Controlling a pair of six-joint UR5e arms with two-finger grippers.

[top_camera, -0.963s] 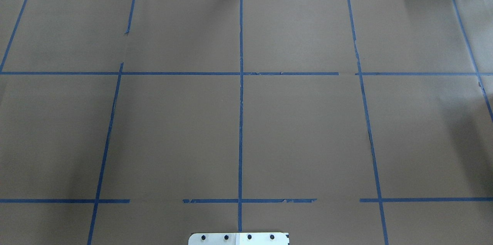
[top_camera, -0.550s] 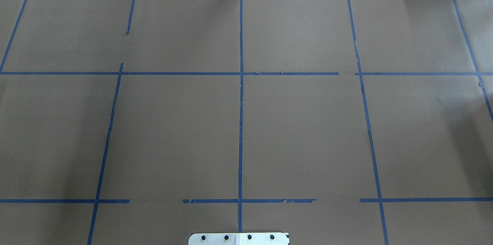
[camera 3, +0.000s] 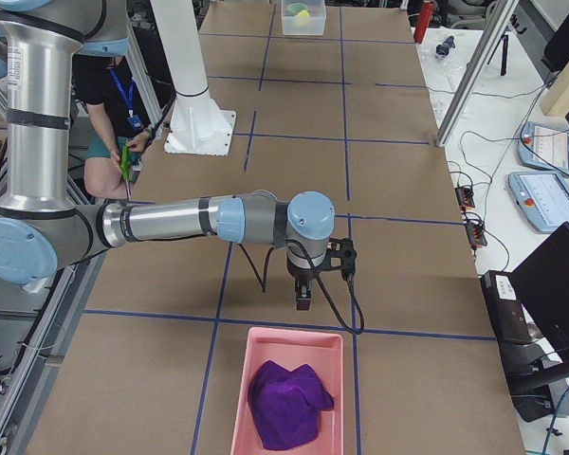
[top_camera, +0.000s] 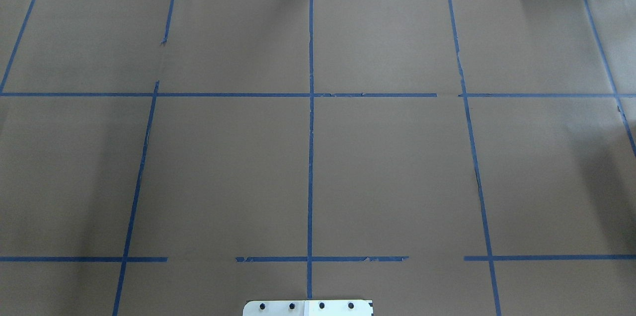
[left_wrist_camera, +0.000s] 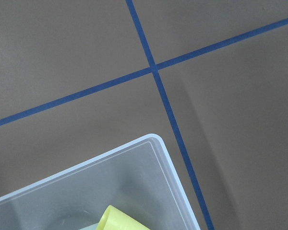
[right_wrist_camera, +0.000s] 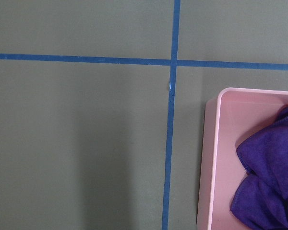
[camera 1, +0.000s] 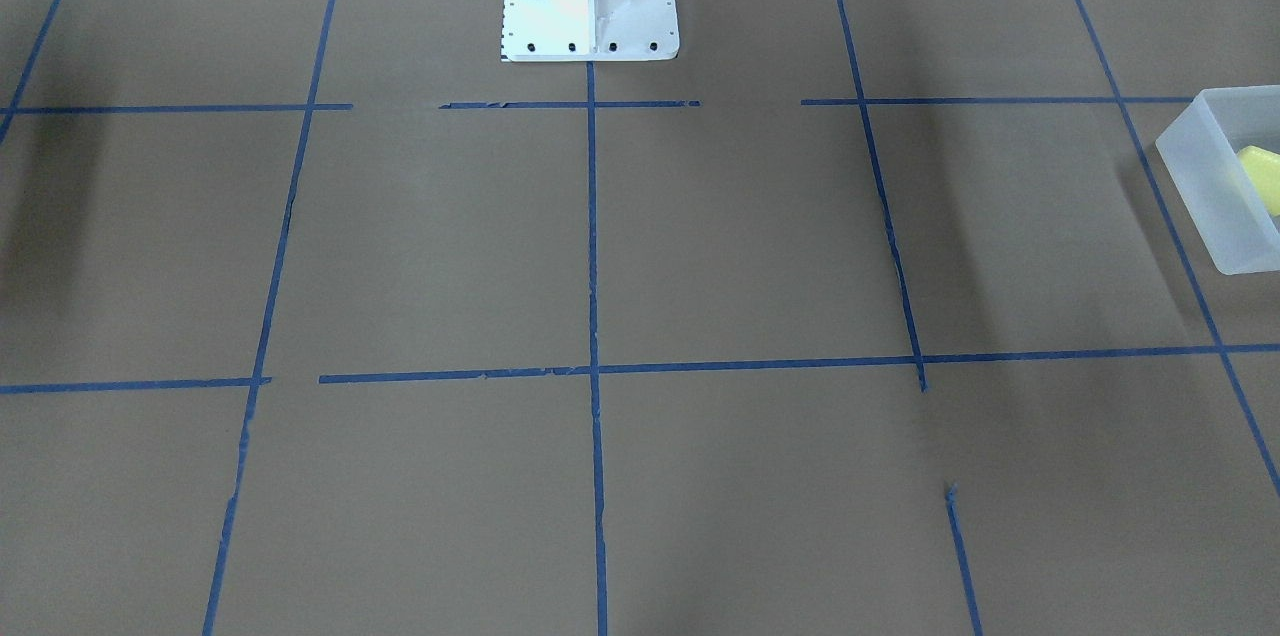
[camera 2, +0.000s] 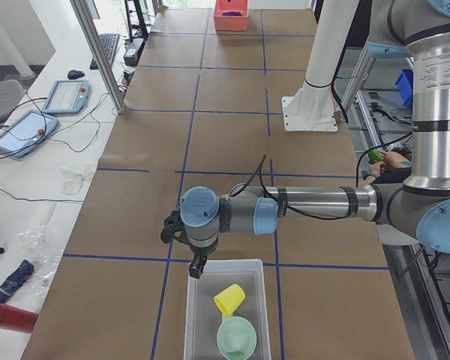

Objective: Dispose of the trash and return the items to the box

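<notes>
frosted tub holds cup, bowl; left end effector, right end effector: opening unclear

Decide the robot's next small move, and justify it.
Probably retract the left tool from the tub: the yellow cup and mint-green bowl already lie inside it, and the purple cloth sits in the pink bin.

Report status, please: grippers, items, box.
Left gripper and right gripper hover, state unclear. Yellow cup, green bowl inside box. Purple cloth in pink bin.
</notes>
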